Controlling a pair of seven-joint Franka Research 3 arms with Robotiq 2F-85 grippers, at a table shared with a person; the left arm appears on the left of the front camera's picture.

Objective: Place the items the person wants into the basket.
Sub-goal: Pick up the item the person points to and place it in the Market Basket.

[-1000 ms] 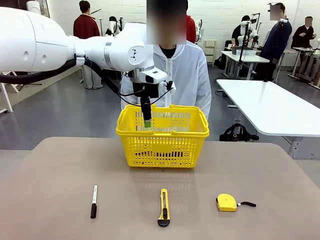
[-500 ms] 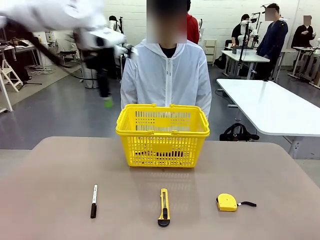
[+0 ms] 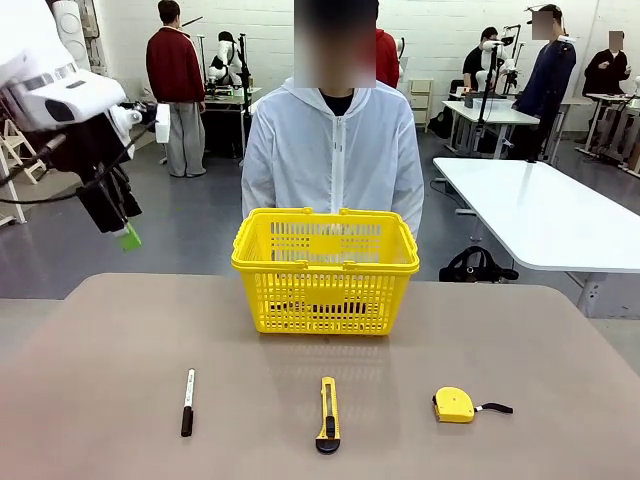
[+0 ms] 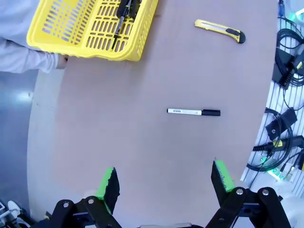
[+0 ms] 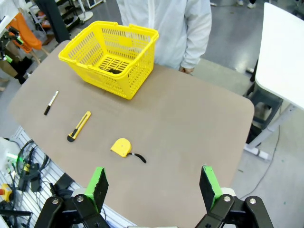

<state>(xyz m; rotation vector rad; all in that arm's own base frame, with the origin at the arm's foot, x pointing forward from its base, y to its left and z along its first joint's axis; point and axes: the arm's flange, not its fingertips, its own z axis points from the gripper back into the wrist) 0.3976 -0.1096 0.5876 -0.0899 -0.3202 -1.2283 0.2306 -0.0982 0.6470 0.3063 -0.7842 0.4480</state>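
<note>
Left gripper [image 3: 127,236] withdrawn from over basket [image 3: 325,268] to far left, jaws apart, empty; black-handled tool [image 4: 119,23] lodged in basket; tape measure [image 3: 453,405] left on worktop [image 3: 120,340], judged next to be collected.

A white-painted brick wall [image 3: 450,25] is running along the back of the hall, and a smooth grey floor [image 3: 180,235] is stretching out before it, catching a soft, even light. A broad tan table [image 3: 520,340] with rounded corners is taking up the foreground. To the right a long white table [image 3: 540,215] is standing well apart from it, with a black bag [image 3: 476,266] lying on the floor by its near end. Farther back, more white tables [image 3: 490,114] are lining the right side, a small white drawer unit [image 3: 421,100] is sitting against the wall, and a person in a red top [image 3: 174,65] is standing at the left with their back turned.
</note>
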